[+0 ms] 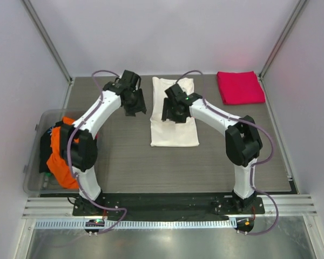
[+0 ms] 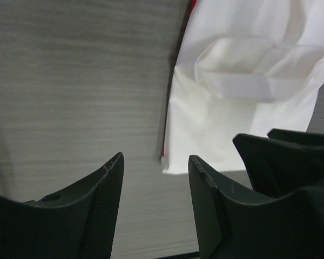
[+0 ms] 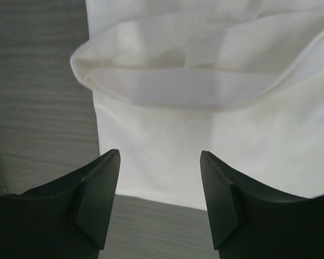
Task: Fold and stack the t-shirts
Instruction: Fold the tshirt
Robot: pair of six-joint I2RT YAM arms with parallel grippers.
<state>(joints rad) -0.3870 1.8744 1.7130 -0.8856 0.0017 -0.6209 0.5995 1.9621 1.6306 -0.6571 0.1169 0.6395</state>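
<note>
1. Left tool [image 1: 134, 110] hangs over bare surface [image 1: 124, 156], just left of the long folded white tee [image 1: 174, 132]; right tool [image 1: 173, 117] is above that tee. Pink-red tee [image 1: 239, 87] lies folded at far right; orange tee [image 1: 62, 156] sits in bin [image 1: 32, 178].
2. Left wrist: left tool [image 2: 155, 158] spread, empty, white tee [image 2: 232, 108] to its right.
3. Right wrist: right tool [image 3: 160, 154] spread, empty, over white tee [image 3: 162, 129].

Plain white on the long folded cloth t-shirt [image 1: 174, 121]; thin red sliver along one edge of it in the left wrist view. Solid pink-red on the square folded cloth t-shirt [image 1: 240, 87]. Bright orange on the crumpled cloth tee [image 1: 62, 156] in the clear plastic bin [image 1: 29, 183], next to a dark, near-black cloth bundle [image 1: 45, 151]. Grey with fine wood-grain streaks on the flat tabletop [image 1: 124, 156]. Matte black on the left gripper [image 2: 155, 162] and right gripper [image 3: 160, 156].
</note>
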